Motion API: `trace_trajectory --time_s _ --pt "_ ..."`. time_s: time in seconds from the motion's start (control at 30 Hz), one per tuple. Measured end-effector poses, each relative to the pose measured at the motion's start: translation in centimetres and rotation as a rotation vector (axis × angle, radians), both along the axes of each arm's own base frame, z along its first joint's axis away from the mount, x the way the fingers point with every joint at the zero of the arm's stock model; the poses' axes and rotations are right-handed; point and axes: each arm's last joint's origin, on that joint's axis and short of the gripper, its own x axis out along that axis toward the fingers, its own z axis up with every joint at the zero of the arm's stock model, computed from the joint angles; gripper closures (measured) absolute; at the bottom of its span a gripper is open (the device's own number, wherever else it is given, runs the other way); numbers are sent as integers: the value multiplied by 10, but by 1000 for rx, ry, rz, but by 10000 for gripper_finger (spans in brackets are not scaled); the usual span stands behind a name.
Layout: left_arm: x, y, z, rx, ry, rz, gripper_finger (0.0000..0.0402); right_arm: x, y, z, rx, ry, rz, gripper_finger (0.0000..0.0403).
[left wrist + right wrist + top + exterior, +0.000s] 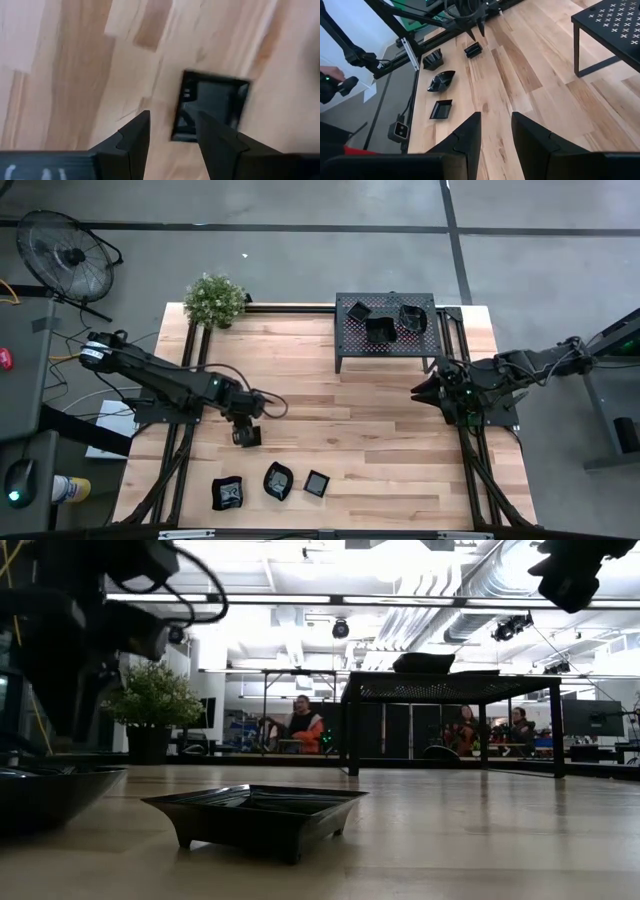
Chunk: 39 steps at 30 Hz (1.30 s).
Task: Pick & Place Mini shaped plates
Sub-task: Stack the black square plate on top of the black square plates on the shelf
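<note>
A small square black plate [212, 102] lies flat on the wooden table [380, 450], left of its middle. My left gripper [171, 120] hangs open just above the plate [247, 438], pointing steeply down, its fingertips clear of the rim. Three more mini plates [228, 493], [278, 482], [317, 483] sit in a row near the front edge. Further plates [379, 330] rest on top of the black perforated rack [385, 355] at the back. My right gripper [496, 117] waits open and holds nothing, raised at the table's right edge [420, 390].
A potted plant [215, 300] stands at the table's back left corner. The rack's legs [352, 735] stand on the table's far half. Bare wood lies between the two arms. People sit in the room beyond the table [303, 725].
</note>
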Motion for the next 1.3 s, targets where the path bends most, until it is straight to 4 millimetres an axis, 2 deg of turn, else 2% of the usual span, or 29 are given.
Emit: trace_trajectory --time_s 0.27,0.6,1.3 --pt "-9 1 -19 -30 26 -41 247 0 1 0 -8 -2 3 299" --pt "-4 0 -21 -27 -17 -80 247 0 1 1 -10 -16 3 300" --pt "0 -1 -28 -11 5 -119 247 6 3 1 -15 -16 -3 300"
